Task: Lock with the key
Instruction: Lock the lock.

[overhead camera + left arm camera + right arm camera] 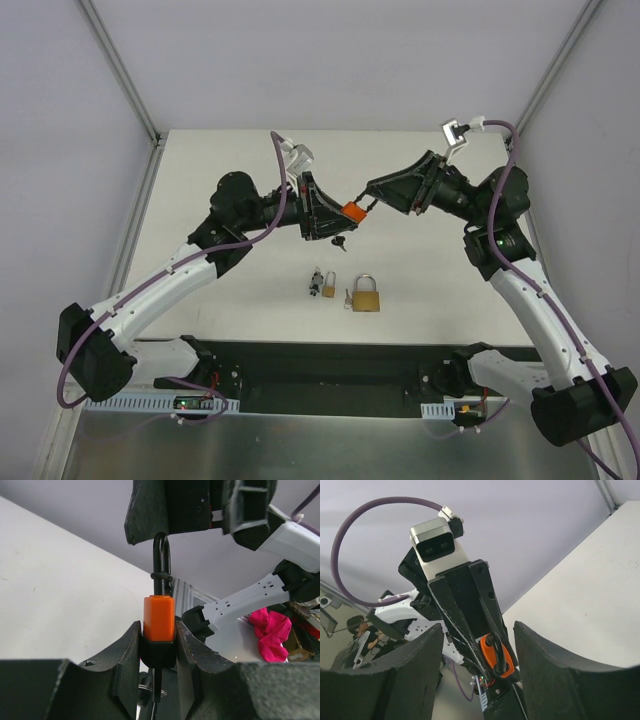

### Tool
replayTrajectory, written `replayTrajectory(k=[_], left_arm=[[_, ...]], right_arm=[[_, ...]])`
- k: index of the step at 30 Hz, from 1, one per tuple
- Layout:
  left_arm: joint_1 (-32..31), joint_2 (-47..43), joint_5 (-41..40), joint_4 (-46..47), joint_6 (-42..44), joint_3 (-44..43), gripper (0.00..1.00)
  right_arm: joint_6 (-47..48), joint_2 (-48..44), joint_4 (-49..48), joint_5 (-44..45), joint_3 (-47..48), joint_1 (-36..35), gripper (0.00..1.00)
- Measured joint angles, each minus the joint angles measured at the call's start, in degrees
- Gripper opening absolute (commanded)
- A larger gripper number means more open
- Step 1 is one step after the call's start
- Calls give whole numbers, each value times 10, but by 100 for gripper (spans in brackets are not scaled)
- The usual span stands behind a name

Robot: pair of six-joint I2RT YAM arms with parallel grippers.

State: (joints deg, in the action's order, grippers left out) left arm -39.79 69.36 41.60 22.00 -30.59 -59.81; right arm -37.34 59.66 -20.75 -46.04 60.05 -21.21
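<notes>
Now left fingers (125,660) squeeze the orange lock (159,617) steady so the open right fingers (540,665), at 2 o'clock, can help.

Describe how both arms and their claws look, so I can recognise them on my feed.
The left arm and right arm match: white link shells, black joints, and a purple cable running along each. The left claw and right claw are matte black, each with two broad wedge-shaped fingers. Each wrist carries a small silver-grey camera.
</notes>
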Motion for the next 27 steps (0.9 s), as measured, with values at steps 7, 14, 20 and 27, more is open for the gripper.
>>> replayTrajectory(k=[7,14,20,27], left_arm=[[0,-18,2,89,-34,31,0],[0,-19,4,121,-51,35,0],[0,-18,14,132,-60,35,0],[0,-11,19,133,-63,35,0]], right_arm=[[7,5,7,-45,8,1,43],[8,6,11,-57,11,1,38],[6,10,7,-57,18,1,35],[-1,26,-3,-56,23,-6,30]])
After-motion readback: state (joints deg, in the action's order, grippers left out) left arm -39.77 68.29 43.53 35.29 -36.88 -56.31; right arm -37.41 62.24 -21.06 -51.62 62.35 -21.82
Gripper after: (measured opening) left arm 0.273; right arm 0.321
